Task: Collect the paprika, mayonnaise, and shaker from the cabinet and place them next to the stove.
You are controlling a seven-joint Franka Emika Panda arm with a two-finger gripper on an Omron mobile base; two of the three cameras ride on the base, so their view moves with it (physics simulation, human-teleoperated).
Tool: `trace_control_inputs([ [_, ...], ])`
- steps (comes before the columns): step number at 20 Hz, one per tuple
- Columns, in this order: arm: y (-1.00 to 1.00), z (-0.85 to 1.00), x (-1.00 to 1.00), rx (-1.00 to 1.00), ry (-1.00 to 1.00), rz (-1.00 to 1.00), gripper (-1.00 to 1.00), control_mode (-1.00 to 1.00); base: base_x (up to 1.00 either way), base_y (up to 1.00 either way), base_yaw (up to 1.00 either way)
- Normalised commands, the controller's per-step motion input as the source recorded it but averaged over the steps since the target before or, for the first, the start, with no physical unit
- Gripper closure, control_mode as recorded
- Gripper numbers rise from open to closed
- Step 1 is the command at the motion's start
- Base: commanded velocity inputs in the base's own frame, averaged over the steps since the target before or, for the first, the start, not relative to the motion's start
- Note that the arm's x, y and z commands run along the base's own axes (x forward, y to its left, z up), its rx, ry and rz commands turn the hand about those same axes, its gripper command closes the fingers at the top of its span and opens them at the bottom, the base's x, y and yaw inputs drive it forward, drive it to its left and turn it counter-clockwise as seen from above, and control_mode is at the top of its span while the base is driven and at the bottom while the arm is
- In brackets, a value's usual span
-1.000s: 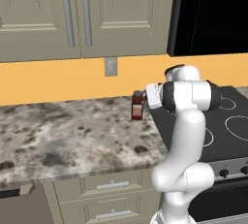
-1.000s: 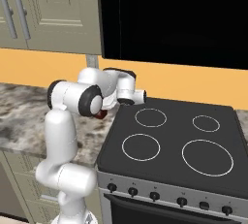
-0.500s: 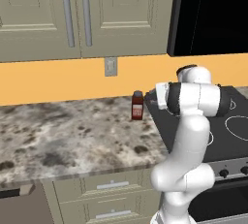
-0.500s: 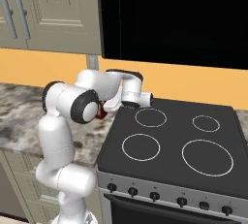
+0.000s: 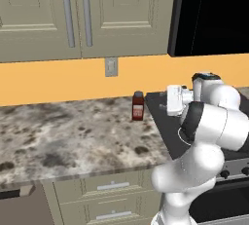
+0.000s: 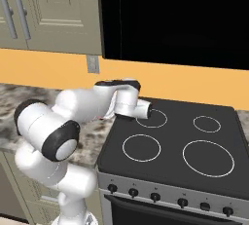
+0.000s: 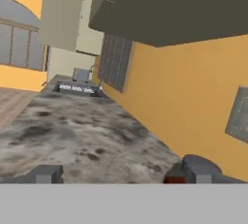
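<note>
The paprika (image 5: 138, 106), a small dark red bottle with a dark cap, stands upright on the marbled counter (image 5: 73, 136) just left of the stove (image 5: 163, 121). My gripper (image 5: 168, 101) hovers over the stove's left edge, to the right of the bottle and apart from it, and is open. In the hand view the fingertips (image 7: 46, 173) stand wide with nothing between them, and the paprika (image 7: 193, 164) peeks up by the right tip. The cabinet (image 5: 116, 19) has its doors shut. The mayonnaise and the shaker are out of view. The stove (image 6: 170, 146) shows four ring burners.
A black microwave (image 6: 170, 19) hangs above the stove. A wall outlet (image 5: 111, 66) sits on the orange backsplash behind the bottle. Drawers (image 5: 112, 187) run under the counter. Far along the counter stands a grey boxy toaster (image 7: 80, 75).
The hand has drawn back to the right, away from the paprika bottle, which stays standing on the counter. The jaws remain wide.
</note>
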Motion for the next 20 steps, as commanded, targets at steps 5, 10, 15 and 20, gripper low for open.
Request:
trace_control_inputs([
  [5, 0.07, 0.60, -0.91, 0.01, 0.08, -0.13, -1.00, -1.00, 0.00, 0.00, 0.00],
  [10, 0.49, 0.51, -0.81, 0.01, 0.16, -0.28, -1.00, -1.00, 0.00, 0.00, 0.00],
  [15, 0.45, 0.49, -0.75, 0.00, 0.23, -0.27, -1.00, -1.00, 0.00, 0.00, 0.00],
  [20, 0.45, 0.22, -0.81, 0.00, 0.23, -0.27, -1.00, -1.00, 0.00, 0.00, 0.00],
])
